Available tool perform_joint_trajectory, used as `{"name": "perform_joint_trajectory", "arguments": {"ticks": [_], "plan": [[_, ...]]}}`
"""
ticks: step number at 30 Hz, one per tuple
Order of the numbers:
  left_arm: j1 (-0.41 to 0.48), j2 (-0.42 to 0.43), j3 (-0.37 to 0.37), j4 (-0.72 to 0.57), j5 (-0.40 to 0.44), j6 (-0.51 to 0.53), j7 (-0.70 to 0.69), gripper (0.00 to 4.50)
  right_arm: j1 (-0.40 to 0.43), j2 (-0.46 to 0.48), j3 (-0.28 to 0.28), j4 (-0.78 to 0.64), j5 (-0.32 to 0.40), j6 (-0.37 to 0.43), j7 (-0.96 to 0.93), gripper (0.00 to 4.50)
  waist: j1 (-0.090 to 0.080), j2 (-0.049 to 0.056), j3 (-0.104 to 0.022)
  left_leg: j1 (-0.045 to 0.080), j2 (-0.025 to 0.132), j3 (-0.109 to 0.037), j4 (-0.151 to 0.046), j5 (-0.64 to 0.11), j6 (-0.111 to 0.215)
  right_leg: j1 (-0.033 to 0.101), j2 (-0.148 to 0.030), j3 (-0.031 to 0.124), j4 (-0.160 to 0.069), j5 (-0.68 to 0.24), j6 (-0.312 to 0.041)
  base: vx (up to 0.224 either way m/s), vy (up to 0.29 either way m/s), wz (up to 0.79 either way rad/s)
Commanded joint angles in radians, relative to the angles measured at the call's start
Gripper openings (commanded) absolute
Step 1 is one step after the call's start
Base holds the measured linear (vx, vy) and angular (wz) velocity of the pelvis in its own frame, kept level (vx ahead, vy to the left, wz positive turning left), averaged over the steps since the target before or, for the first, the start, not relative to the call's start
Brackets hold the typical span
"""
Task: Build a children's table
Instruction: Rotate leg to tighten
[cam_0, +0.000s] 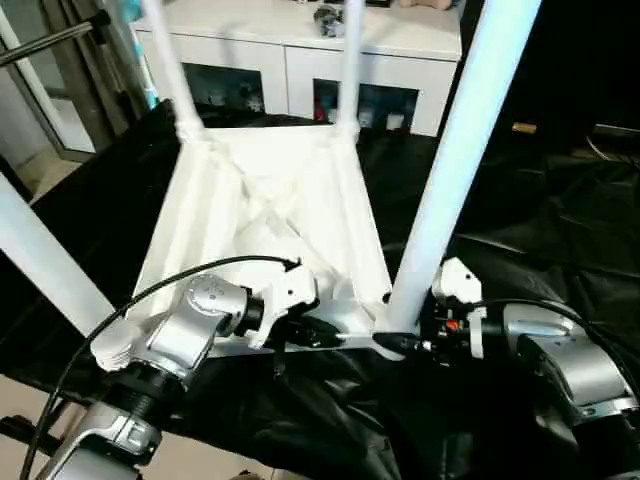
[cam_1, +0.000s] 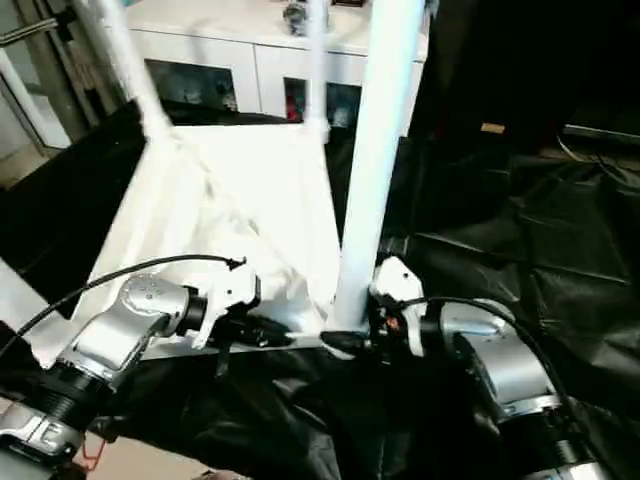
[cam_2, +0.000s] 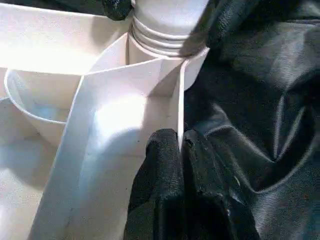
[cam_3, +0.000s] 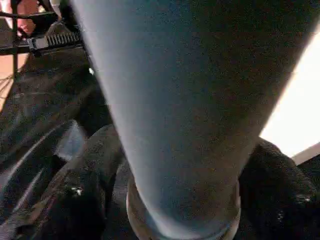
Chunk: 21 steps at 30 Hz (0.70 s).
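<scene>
The children's table lies upside down on a black cloth, its ribbed white underside (cam_0: 260, 200) facing up. Two legs (cam_0: 170, 70) (cam_0: 350, 60) stand in the far sockets. A third leg (cam_0: 40, 260) rises at the near left and a fourth leg (cam_0: 450, 170) at the near right corner. My left gripper (cam_0: 325, 333) is shut on the tabletop's thin near rim (cam_2: 165, 80), next to that corner socket. My right gripper (cam_0: 400, 343) sits at the foot of the near-right leg (cam_3: 180, 100), with one black finger (cam_3: 75, 200) on each side of it.
A white glass-door cabinet (cam_0: 300, 50) stands behind the table. Rumpled black cloth (cam_0: 520, 230) covers the work table to the right and in front. A metal pole (cam_0: 50, 40) crosses the far left corner. Bare floor (cam_0: 200, 460) shows at the near left.
</scene>
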Motion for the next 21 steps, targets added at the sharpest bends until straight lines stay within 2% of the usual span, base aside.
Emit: {"name": "perform_joint_trajectory", "arguments": {"ticks": [1, 7, 8, 10, 12, 13, 14, 15, 17, 19, 20, 21], "plan": [[0.004, -0.013, -0.007, -0.017, -0.025, -0.011, -0.006, 0.0, 0.017, 0.013, 0.058, -0.056, 0.034, 0.019, 0.058, 3.09, -0.002, -0.01, -0.053, 0.013, 0.034, -0.007, -0.061, -0.214, 0.063, 0.042, -0.04, 0.028, -0.059, -0.206, -0.23, 0.0, 0.0, 0.0], [-0.001, -0.029, -0.001, 0.003, -0.021, -0.007, 0.024, 0.0, 0.043, 0.025, 0.064, -0.077, 0.041, 0.04, 0.052, 2.7, 0.004, -0.011, -0.055, 0.013, 0.034, -0.006, -0.06, -0.215, 0.057, 0.042, -0.039, 0.028, -0.057, -0.19, -0.229, 0.0, 0.0, 0.0], [-0.008, -0.041, 0.005, 0.014, -0.017, -0.004, 0.051, 0.0, 0.056, 0.035, 0.063, -0.084, 0.042, 0.045, 0.038, 2.52, 0.004, -0.01, -0.054, 0.013, 0.034, -0.006, -0.061, -0.214, 0.057, 0.042, -0.039, 0.028, -0.057, -0.191, -0.228, 0.0, 0.0, 0.0], [-0.017, -0.057, 0.014, 0.025, -0.013, 0.004, 0.085, 0.0, 0.067, 0.053, 0.051, -0.088, 0.048, 0.058, 0.0, 2.49, 0.005, -0.01, -0.053, 0.013, 0.033, -0.006, -0.062, -0.22, 0.055, 0.042, -0.039, 0.028, -0.06, -0.202, -0.225, 0.0, 0.0, 0.0], [-0.035, -0.102, 0.033, 0.041, 0.004, 0.03, 0.173, 0.0, 0.054, 0.126, 0.012, -0.014, -0.003, 0.021, -0.165, 2.47, 0.002, -0.01, -0.049, 0.017, 0.032, -0.004, -0.065, -0.258, 0.04, 0.035, -0.04, 0.029, -0.068, -0.269, -0.213, 0.0, 0.0, 0.0], [-0.035, -0.103, 0.033, 0.041, 0.004, 0.031, 0.175, 0.0, 0.054, 0.129, 0.01, -0.011, -0.005, 0.02, -0.171, 2.47, -0.002, -0.011, -0.049, 0.016, 0.03, -0.006, -0.066, -0.275, 0.023, 0.035, -0.042, 0.028, -0.072, -0.319, -0.199, 0.0, 0.0, 0.0], [-0.044, -0.131, 0.042, 0.049, 0.009, 0.051, 0.22, 0.0, 0.034, 0.179, -0.015, 0.045, -0.039, 0.029, -0.293, 2.46, -0.004, -0.014, -0.048, 0.016, 0.029, -0.008, -0.069, -0.287, 0.013, 0.035, -0.043, 0.027, -0.077, -0.366, -0.18, 0.0, 0.0, 0.0], [-0.049, -0.147, 0.044, 0.055, 0.013, 0.059, 0.243, 0.0, 0.022, 0.206, -0.03, 0.074, -0.047, 0.037, -0.347, 2.46, -0.006, -0.012, -0.045, 0.017, 0.028, -0.009, -0.07, -0.301, 0.008, 0.031, -0.042, 0.027, -0.079, -0.393, -0.173, 0.0, 0.0, 0.0], [-0.061, -0.174, 0.045, 0.067, 0.022, 0.072, 0.284, 0.0, 0.004, 0.249, -0.05, 0.111, -0.049, 0.051, -0.415, 2.46, -0.024, -0.014, -0.044, 0.015, 0.024, -0.016, -0.073, -0.341, -0.011, 0.031, -0.042, 0.02, -0.088, -0.485, -0.134, -0.053, 0.002, -0.05], [-0.068, -0.191, 0.049, 0.077, 0.027, 0.077, 0.313, 0.0, -0.005, 0.271, -0.056, 0.125, -0.055, 0.057, -0.451, 2.46, -0.028, -0.012, -0.042, 0.021, 0.024, -0.015, -0.071, -0.365, -0.005, 0.023, -0.042, 0.022, -0.098, -0.517, -0.117, 0.0, 0.0, 0.0], [-0.086, -0.232, 0.056, 0.097, 0.036, 0.091, 0.373, 0.0, -0.028, 0.324, -0.067, 0.15, -0.067, 0.086, -0.536, 2.46, -0.028, -0.009, -0.041, 0.021, 0.022, -0.016, -0.072, -0.374, -0.001, 0.021, -0.041, 0.021, -0.102, -0.541, -0.108, 0.0, 0.0, 0.0], [-0.086, -0.232, 0.056, 0.097, 0.036, 0.091, 0.373, 0.0, -0.028, 0.324, -0.067, 0.15, -0.067, 0.086, -0.536, 2.46, -0.031, -0.01, -0.041, 0.019, 0.02, -0.018, -0.073, -0.377, -0.006, 0.02, -0.041, 0.019, -0.104, -0.559, -0.1, 0.0, 0.0, 0.0]]}}
